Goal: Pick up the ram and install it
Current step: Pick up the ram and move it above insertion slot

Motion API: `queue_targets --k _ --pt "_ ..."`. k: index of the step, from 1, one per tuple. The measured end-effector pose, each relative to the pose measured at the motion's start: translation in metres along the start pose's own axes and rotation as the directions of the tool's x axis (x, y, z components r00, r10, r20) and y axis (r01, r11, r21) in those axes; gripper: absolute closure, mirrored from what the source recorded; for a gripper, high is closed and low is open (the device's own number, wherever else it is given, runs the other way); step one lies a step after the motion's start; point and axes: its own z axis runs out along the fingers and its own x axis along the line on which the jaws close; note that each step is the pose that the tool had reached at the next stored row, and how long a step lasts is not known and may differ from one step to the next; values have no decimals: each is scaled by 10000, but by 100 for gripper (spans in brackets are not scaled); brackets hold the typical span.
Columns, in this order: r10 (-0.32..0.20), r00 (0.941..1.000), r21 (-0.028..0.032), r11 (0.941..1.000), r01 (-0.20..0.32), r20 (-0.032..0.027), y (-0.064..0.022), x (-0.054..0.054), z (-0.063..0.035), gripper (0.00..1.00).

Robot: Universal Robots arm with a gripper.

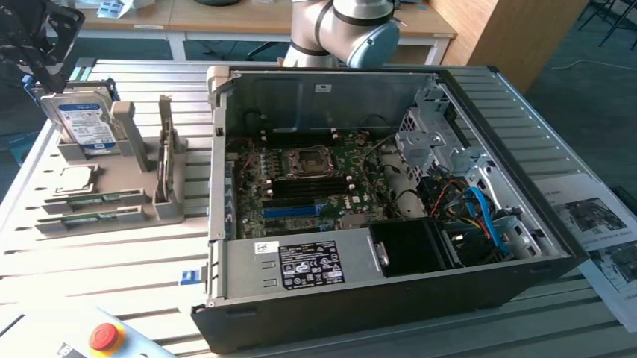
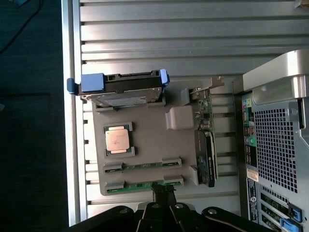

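Shut gripper over the parts holder, ram not yet picked up

Exterior view: the gripper [image 1: 42, 74], shut tight and holding nothing, hangs above the hard drive [image 1: 85, 123] standing in the grey holder [image 1: 149, 212]; the ram [image 1: 88, 219] lies flat in the holder well below the gripper, just beside a second stick [image 1: 95, 199], and the open computer case [image 1: 398, 298] stands off to one side. Wrist view: the gripper [image 2: 164, 191] tip sits over the ram [image 2: 140, 185]; the second stick [image 2: 143, 166] and the processor [image 2: 118, 139] lie beyond it
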Motion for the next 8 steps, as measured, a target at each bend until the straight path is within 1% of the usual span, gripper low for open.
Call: queue_targets --k 8 --pt "-1 10000 0 10000 1 0 0 0 0 90"
